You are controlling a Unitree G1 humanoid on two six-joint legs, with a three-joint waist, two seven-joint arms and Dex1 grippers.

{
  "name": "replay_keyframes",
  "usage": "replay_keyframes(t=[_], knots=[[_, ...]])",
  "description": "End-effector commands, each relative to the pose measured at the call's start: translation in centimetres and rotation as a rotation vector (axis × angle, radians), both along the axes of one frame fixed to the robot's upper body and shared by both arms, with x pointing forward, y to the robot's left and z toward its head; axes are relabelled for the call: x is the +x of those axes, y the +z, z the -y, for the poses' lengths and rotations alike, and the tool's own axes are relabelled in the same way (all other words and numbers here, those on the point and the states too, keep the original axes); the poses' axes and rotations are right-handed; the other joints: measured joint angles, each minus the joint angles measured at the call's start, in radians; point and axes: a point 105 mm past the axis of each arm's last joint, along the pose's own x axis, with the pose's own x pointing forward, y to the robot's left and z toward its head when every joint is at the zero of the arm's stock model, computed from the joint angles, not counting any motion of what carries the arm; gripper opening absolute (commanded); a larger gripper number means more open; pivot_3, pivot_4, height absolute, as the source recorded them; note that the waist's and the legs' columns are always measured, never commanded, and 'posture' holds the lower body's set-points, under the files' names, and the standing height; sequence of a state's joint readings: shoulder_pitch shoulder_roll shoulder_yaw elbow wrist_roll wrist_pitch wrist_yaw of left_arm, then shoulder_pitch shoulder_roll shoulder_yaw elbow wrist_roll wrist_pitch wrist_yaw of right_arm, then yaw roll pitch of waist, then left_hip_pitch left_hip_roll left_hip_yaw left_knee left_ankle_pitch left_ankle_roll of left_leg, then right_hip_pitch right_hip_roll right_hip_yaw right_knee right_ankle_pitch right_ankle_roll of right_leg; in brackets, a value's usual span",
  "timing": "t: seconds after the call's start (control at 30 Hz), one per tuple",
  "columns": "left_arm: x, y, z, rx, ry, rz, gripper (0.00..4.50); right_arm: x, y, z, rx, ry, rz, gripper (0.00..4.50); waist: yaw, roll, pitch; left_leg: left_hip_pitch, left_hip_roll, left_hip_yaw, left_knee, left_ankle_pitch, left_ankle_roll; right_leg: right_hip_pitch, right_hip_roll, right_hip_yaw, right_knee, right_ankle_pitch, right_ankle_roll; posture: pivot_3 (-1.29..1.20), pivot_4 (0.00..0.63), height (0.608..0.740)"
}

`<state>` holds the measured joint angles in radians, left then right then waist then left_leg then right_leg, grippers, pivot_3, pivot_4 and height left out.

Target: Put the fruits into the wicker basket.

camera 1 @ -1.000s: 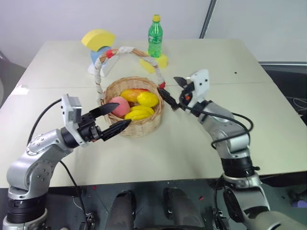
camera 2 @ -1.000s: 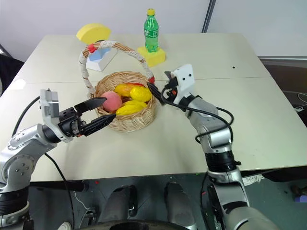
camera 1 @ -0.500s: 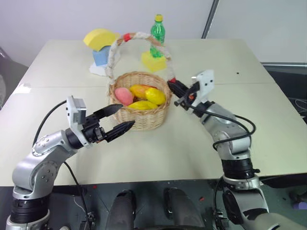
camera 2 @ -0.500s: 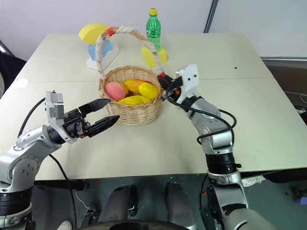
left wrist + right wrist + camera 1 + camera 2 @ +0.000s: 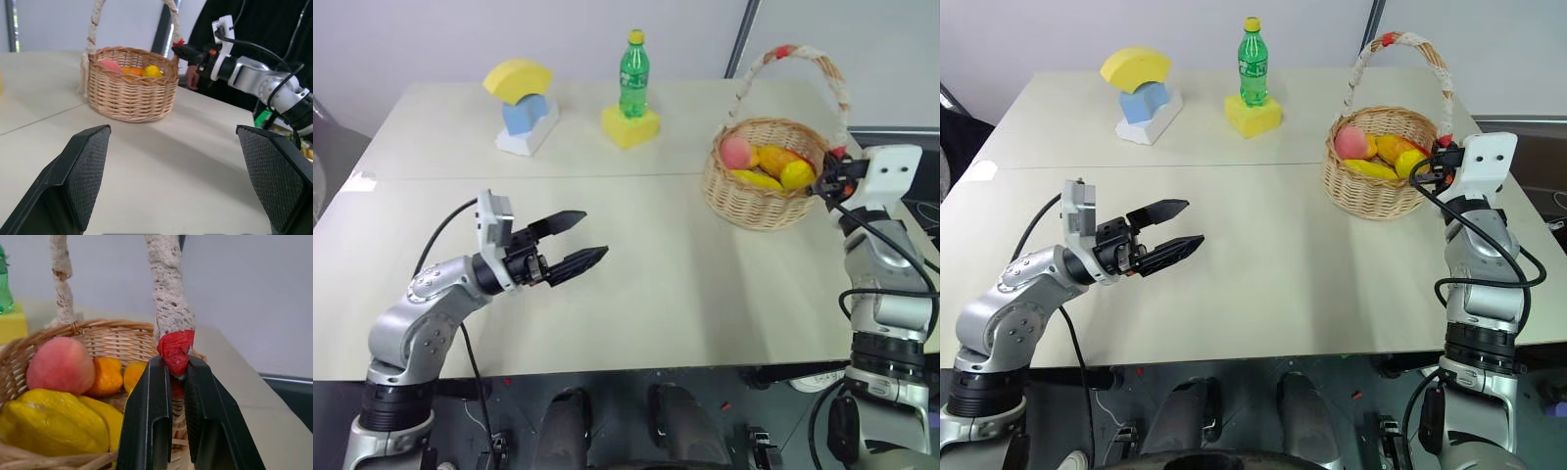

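Since a second earlier, the wicker basket (image 5: 766,172) had travelled from the middle of the surface (image 5: 646,264) to its right side, drawn along by the right claw (image 5: 177,382), which was clamped on the red-wrapped foot of the basket's handle (image 5: 176,350). It sat near the right edge, upright, with the fruits inside: the pink-red peach (image 5: 736,152) at the left of the bowl and yellow and orange pieces (image 5: 773,167) packed beside it. Meanwhile the left claw (image 5: 576,242) hovered over bare surface well apart from the basket, its fingers spread wide and holding nothing. At the back stood a green bottle (image 5: 632,72) on a yellow foam block (image 5: 629,126), with a yellow and blue foam stack (image 5: 522,102) further left.

Judging by its weave, the basket was probably light and fairly stiff, liable to slide or tip if pulled from high up on the arch. The wrapped handle looked soft and grippy, so its foot by the rim seemed the safest hold. The toy fruits looked smooth and round, likely to roll if the basket tilted
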<state>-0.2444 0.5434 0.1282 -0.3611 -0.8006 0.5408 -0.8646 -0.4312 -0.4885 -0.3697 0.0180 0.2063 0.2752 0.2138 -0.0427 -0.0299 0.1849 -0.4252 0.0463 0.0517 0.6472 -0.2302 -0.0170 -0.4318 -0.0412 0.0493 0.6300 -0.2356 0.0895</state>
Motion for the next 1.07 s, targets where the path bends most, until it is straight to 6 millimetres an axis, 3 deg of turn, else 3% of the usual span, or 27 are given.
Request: replay_keyframes(t=[0.03,0.2,0.43,0.5,0.67,0.73,1.07], knots=[[0.0,0.7,0.2,-0.001,-0.012,0.044,4.41,-1.0,1.7,0.8,0.007,-0.017,0.076,0.96,-0.001,0.0,0.0,0.0,0.0,0.0,0.0,0.0,0.0,0.0,0.0,0.0,0.0,0.0,0.0,0.0,0.15,0.74],[0.7,0.6,-0.5,0.001,0.03,0.044,4.41,-2.4,1.7,1.4,-0.01,-0.031,0.073,3.36,0.001,0.0,0.0,0.0,0.0,0.0,0.0,0.0,0.0,0.0,0.0,0.0,0.0,0.0,0.001,0.0,0.15,0.74],[2.2,-1.8,-4.8,0.111,0.259,-0.016,4.41,-5.7,0.2,2.4,-0.035,0.059,0.022,3.36,0.0,0.0,0.0,0.0,0.0,-0.001,0.0,0.0,0.0,0.001,0.0,0.0,0.0,-0.001,0.001,0.0,0.15,0.74],[2.2,-2.6,-6.1,0.138,0.317,-0.032,4.41,-6.3,-0.7,1.1,-0.048,0.167,-0.021,3.36,-0.002,0.001,0.0,0.001,0.0,-0.001,0.0,0.0,0.0,0.001,0.0,0.0,0.0,-0.001,0.001,0.0,0.15,0.74],[2.0,-4.8,-10.0,0.194,0.523,-0.07,4.41,-7.7,-3.8,-6.4,-0.095,0.605,-0.165,3.36,-0.004,0.001,-0.001,0.003,0.002,0.0,-0.001,0.0,0.0,0.002,0.0,0.0,0.0,-0.001,0.0,0.0,0.15,0.74],[1.8,-5.4,-11.3,0.212,0.586,-0.078,4.41,-8.0,-4.8,-8.4,-0.084,0.71,-0.201,3.36,-0.002,0.001,-0.001,0.004,0.002,0.0,-0.001,0.0,0.0,0.002,0.0,0.0,0.0,-0.001,0.0,0.0,0.15,0.74],[-0.3,-6.9,-13.0,0.239,0.72,-0.114,4.41,-6.4,-6.5,-10.6,-0.087,0.8,-0.228,3.36,0.005,0.0,-0.001,0.001,0.002,0.0,0.0,-0.001,-0.001,0.002,-0.006,0.0,-0.004,-0.001,0.0,0.0,0.15,0.74]])
